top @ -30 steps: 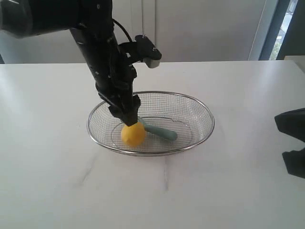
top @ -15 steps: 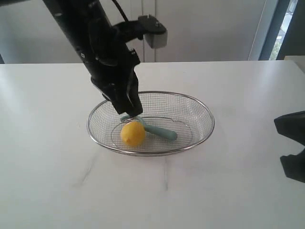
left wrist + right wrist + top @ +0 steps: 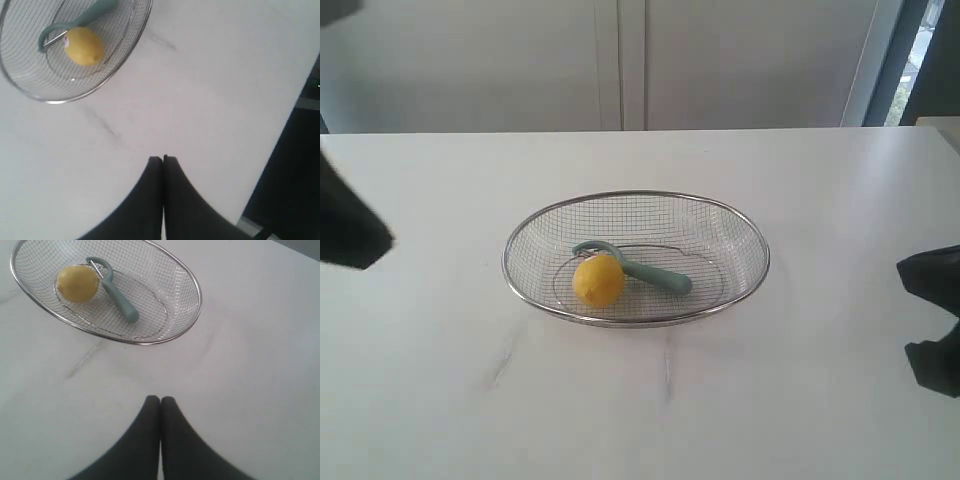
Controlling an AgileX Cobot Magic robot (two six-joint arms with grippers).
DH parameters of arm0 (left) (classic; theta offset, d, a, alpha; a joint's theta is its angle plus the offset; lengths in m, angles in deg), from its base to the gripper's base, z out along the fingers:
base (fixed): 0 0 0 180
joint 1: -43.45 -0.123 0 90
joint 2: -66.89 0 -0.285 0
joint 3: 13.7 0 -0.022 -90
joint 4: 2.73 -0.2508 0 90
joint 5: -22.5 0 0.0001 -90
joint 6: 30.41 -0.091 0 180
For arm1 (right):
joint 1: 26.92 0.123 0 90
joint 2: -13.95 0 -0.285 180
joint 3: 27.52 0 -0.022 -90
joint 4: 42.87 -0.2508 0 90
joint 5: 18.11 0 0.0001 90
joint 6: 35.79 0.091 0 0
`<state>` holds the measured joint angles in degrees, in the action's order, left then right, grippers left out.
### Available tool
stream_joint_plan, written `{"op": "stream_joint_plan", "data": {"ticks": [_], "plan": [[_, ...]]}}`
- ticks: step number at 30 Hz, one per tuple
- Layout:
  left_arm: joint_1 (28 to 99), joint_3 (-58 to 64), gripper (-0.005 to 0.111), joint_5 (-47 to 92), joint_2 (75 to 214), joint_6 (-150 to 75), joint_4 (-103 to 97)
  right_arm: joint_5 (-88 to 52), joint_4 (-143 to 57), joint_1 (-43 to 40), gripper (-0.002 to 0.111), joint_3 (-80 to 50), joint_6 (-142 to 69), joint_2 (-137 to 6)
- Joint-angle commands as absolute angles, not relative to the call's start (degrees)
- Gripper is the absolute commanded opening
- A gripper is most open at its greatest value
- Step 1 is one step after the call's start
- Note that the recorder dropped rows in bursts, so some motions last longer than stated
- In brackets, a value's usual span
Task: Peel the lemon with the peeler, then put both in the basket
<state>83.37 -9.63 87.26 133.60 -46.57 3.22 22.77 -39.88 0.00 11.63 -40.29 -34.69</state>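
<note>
The yellow lemon point(image 3: 599, 281) lies inside the silver wire-mesh basket point(image 3: 750, 245), touching the curved head of the teal-green peeler point(image 3: 656, 276) beside it. The left wrist view shows the lemon point(image 3: 84, 46), its red-and-white sticker, the peeler point(image 3: 90, 12) and the basket point(image 3: 135, 42). The right wrist view shows the lemon point(image 3: 77, 283), the peeler point(image 3: 119, 294) and the basket point(image 3: 192, 280). My left gripper point(image 3: 163, 159) is shut and empty above bare table, well away from the basket. My right gripper point(image 3: 160, 399) is likewise shut and empty, apart from the basket.
The white table point(image 3: 670, 400) runs to a dark drop-off edge point(image 3: 300, 100) in the left wrist view. A dark blurred part of the left arm point(image 3: 350, 225) sits at the exterior view's left edge, and the right arm point(image 3: 935, 320) at its right edge.
The left arm has lifted off the lemon and pulled back out of the basket to the far left. Lemon and peeler stay in the basket. The right arm has barely moved.
</note>
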Motion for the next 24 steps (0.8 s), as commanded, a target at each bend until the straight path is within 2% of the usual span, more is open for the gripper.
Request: {"op": "stream_joint_plan", "data": {"ticks": [1,6,24], "plan": [[83.55,-1.54,0.0,84.56,118.51,-39.26,-0.35,21.58,-39.67,-0.14,0.0,11.73,-40.09,-34.48],[83.55,2.09,0.0,84.01,108.27,-39.26,-0.35,21.58,-39.67,-0.14,0.0,11.73,-40.09,-34.48],[83.55,2.09,0.0,83.48,107.03,-39.39,-0.35,21.47,-39.66,-0.14,0.0,11.73,-40.09,-34.48]]}}
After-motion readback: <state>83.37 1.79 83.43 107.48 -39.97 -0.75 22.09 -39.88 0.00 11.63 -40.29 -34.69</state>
